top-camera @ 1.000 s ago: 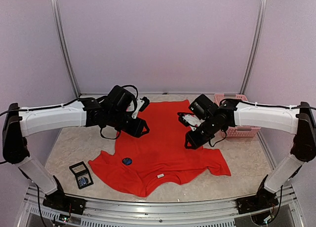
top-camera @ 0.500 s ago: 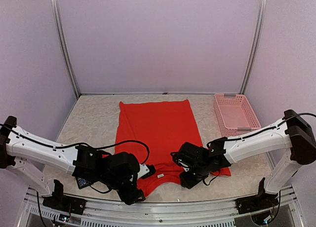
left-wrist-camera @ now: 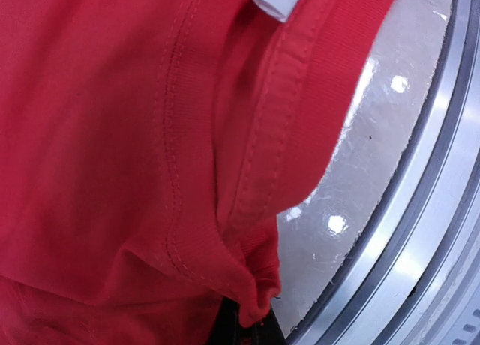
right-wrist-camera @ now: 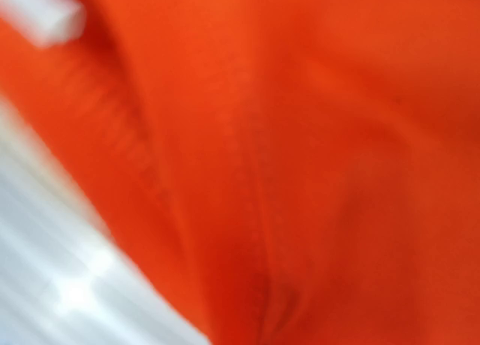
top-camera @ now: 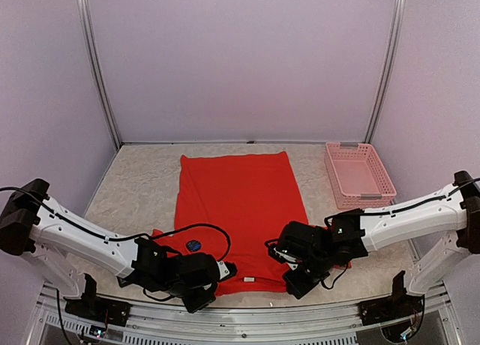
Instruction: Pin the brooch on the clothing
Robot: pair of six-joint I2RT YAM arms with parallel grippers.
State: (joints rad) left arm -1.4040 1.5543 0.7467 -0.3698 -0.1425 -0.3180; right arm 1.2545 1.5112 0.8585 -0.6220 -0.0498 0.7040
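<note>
The bright red T-shirt [top-camera: 236, 202] lies flat on the table with its neckline toward the near edge, and its white label [top-camera: 248, 279] shows there. A small dark round brooch [top-camera: 193, 245] sits on the shirt's left shoulder area. My left gripper [top-camera: 219, 273] is low at the left of the neckline. In the left wrist view [left-wrist-camera: 253, 321] it is shut on a fold of the red collar fabric [left-wrist-camera: 225, 135]. My right gripper [top-camera: 291, 274] is low at the right of the neckline. Its view is blurred and filled with red fabric [right-wrist-camera: 315, 172] that bunches toward the hidden jaws.
A pink basket [top-camera: 358, 176] stands at the back right, beside the shirt. The metal rail of the table's near edge [left-wrist-camera: 420, 232] runs just past the neckline. Side walls enclose the table.
Both arms have come down from above the shirt's middle to the neckline at the near edge. Since half a second ago they have settled lower and closed on the fabric.
</note>
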